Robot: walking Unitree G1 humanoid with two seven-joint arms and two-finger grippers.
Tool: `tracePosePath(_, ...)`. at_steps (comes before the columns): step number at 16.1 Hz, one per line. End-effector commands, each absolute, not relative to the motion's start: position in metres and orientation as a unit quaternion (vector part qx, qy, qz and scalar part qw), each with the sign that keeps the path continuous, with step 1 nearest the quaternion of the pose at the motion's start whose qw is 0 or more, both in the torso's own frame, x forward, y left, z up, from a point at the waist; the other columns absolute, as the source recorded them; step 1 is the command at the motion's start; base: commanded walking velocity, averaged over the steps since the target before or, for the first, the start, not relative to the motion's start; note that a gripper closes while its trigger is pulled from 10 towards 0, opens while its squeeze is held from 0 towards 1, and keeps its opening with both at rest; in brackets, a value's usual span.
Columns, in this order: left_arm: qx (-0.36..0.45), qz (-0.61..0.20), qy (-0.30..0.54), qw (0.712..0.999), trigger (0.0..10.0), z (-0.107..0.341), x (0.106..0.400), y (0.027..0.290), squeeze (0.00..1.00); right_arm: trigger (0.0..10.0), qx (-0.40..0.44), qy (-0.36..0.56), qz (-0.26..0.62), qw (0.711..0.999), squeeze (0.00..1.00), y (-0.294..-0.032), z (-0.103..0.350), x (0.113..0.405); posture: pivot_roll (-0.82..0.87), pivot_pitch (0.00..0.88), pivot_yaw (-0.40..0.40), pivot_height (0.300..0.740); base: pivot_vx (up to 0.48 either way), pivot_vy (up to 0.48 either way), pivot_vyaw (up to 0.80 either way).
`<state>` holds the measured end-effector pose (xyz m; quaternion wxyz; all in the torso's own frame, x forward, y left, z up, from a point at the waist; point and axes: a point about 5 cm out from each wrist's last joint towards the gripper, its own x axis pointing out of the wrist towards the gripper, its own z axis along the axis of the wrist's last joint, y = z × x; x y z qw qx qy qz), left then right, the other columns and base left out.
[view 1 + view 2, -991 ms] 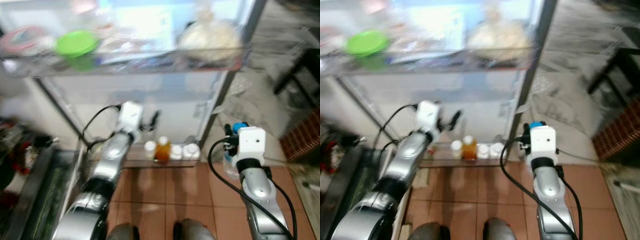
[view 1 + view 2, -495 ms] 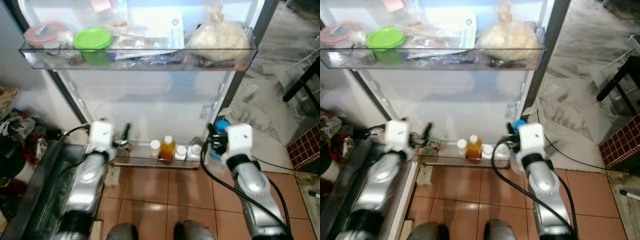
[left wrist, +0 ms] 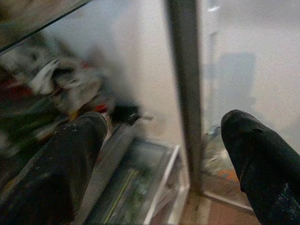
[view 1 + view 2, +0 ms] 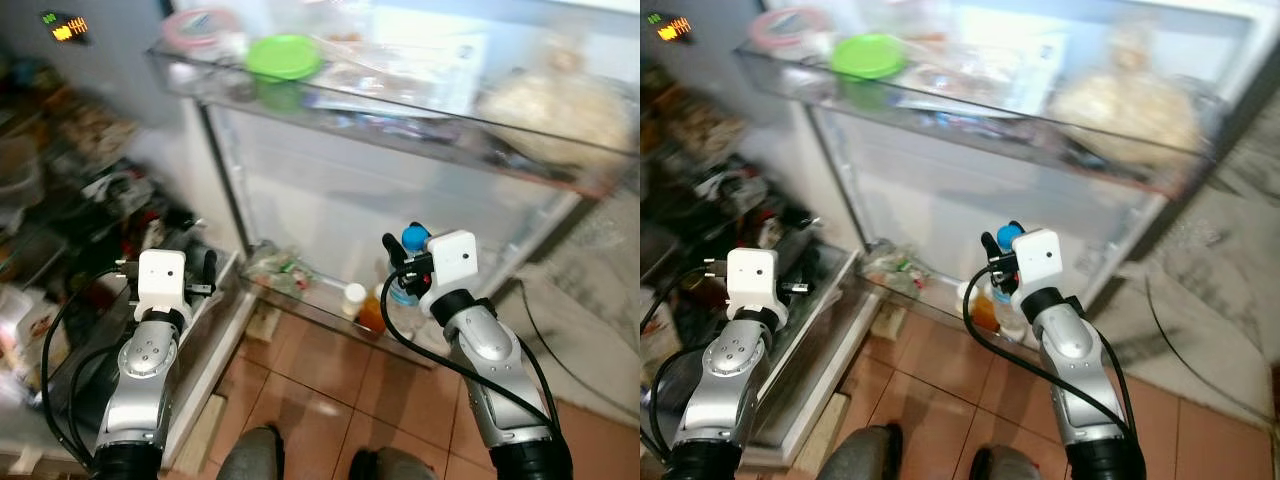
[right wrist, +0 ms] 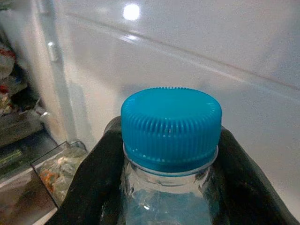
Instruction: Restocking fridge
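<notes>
Since 0.5 s ago the view has swung left, right gripper (image 5: pixel 168 154) clamping a bottle (image 5: pixel 171 136) upright for shelving, left gripper (image 3: pixel 164 154) wide, empty.

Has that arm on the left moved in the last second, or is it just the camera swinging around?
Yes. The left gripper was up by the small bottles in the lower door shelf; now it sits left of the door, before the fridge's interior.

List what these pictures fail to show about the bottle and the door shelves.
- Bottle body: right wrist view cuts it off below the neck; in the eye views the right gripper covers it.
- Small bottles on the bottom door shelf: blurred, labels unreadable.
- Top door shelf contents: motion-blurred.
- Left gripper: holds nothing.
</notes>
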<state>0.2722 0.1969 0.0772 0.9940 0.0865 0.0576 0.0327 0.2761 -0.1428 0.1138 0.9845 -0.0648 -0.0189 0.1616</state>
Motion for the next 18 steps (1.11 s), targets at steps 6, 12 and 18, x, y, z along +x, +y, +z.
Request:
tracePosePath(6, 0.077, 0.047, 0.075, 0.993, 10.0, 0.078, 0.268, 0.197, 0.0, 10.0, -0.055, -0.044, 0.18, 0.981, 0.0, -0.135, 0.121, 0.282, 0.05, 0.113, 0.017, 0.74, 0.0, 0.0, 0.77)
tracePosePath(12, 0.08, 0.041, 0.077, 0.993, 10.0, 0.078, 0.269, 0.194, 0.0, 10.0, -0.059, -0.043, 0.168, 0.983, 0.0, -0.142, 0.12, 0.281, 0.04, 0.11, 0.019, 0.74, 0.0, 0.0, 0.31)
tracePosePath(18, 0.08, 0.035, 0.075, 0.993, 10.0, 0.079, 0.272, 0.189, 0.0, 10.0, -0.085, -0.055, 0.124, 0.987, 0.0, -0.156, 0.123, 0.28, 0.03, 0.103, 0.02, 0.74, 0.0, 0.0, 0.0)
